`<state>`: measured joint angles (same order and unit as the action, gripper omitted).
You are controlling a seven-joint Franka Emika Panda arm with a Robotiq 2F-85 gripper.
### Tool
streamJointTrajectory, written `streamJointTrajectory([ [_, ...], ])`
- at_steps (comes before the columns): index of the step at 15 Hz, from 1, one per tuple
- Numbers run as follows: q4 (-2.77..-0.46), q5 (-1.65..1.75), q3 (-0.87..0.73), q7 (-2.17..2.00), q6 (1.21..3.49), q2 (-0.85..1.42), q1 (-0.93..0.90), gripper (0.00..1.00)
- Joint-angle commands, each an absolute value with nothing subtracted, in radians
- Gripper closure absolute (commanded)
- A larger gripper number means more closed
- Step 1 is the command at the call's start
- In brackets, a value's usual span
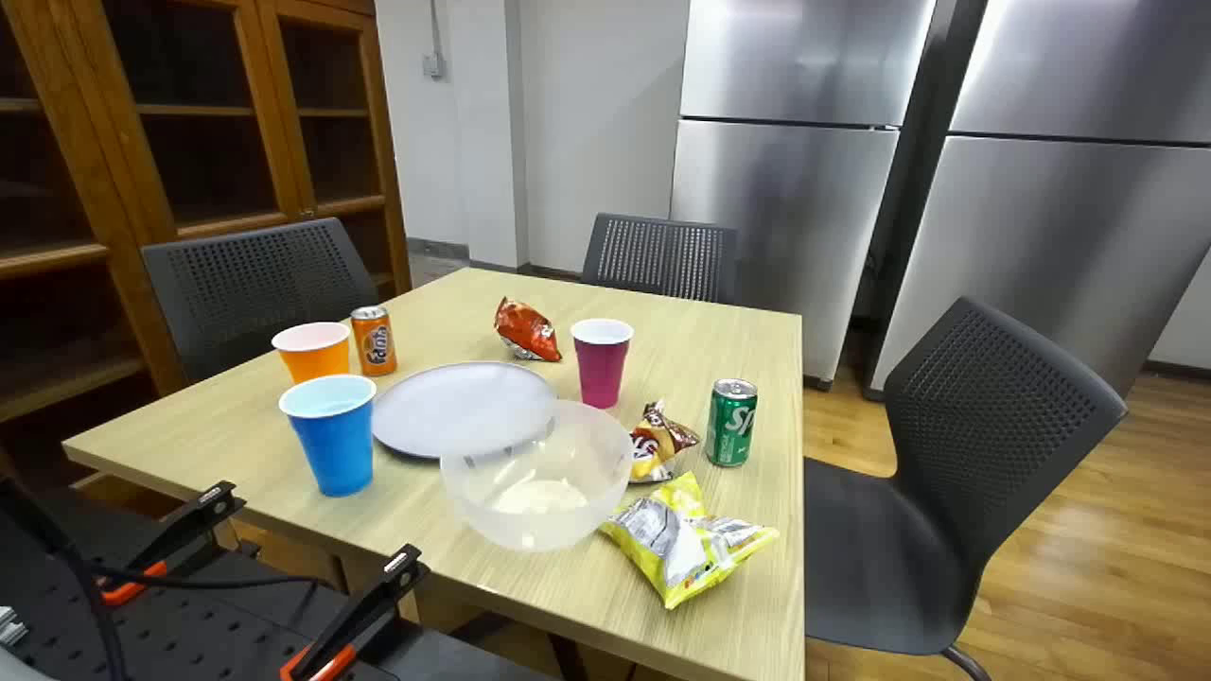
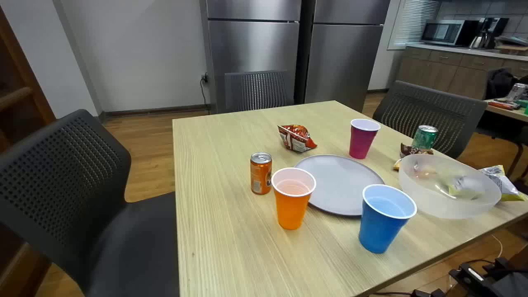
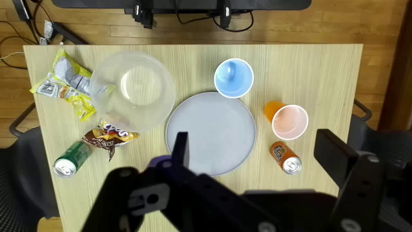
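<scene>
Fanta can [image 3: 285, 158] stands upright on the wood-grain table [image 3: 331, 83], just beside the orange plastic cup [image 3: 288, 121], its long axis vertical in both exterior views. From where my gripper [image 3: 254, 149] hangs, well above the table by the look of the wrist view, the can lies below and off-centre within the span of the fingers, nearer the finger on the right of that view, with the grey plate [image 3: 212, 132] on its opposite side. My jaws are parted wide and have hold of nothing
</scene>
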<state>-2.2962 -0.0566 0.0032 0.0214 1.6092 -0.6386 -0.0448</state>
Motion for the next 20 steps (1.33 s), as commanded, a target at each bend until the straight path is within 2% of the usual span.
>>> streamJointTrajectory([
  [1,-2.295,-0.059,0.007,0.024,1.608,-0.638,-0.039,0.00],
  [11,-2.295,-0.059,0.007,0.024,1.608,-0.638,-0.039,0.00],
  [20,-2.242,-0.021,-0.004,0.023,1.824,-0.461,-0.015,0.00],
])
